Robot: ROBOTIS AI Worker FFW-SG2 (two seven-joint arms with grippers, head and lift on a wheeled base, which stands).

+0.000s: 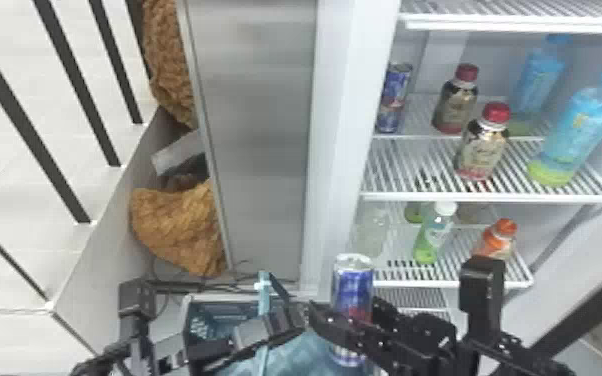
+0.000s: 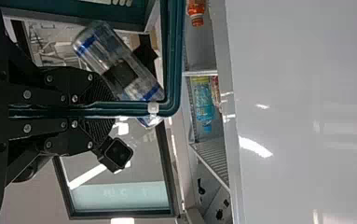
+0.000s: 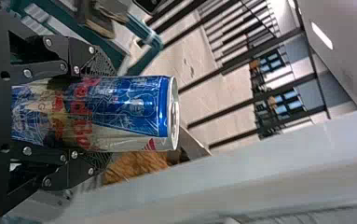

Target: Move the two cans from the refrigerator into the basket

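Head view: my left gripper [image 1: 299, 315] is closed about the teal handle [image 1: 263, 300] of the basket [image 1: 222, 298]. My right gripper [image 1: 349, 320] is clamped on the blue-and-silver can [image 1: 354, 280], held upright near the basket; whether it lies over the basket's opening I cannot tell. The second can [image 1: 393, 100] stands in the refrigerator [image 1: 335, 100], at the left end of a wire shelf [image 1: 485, 197], beside red-capped bottles [image 1: 482, 145].

Left wrist view: my left gripper [image 2: 105, 109] has its ribbed fingers pressed to either side of the handle. A clear bottle [image 2: 132, 77] with blue bands lies behind it.

Right wrist view: my right gripper [image 3: 105, 114] grips the can's sides, the lid end pointing away from the wrist.
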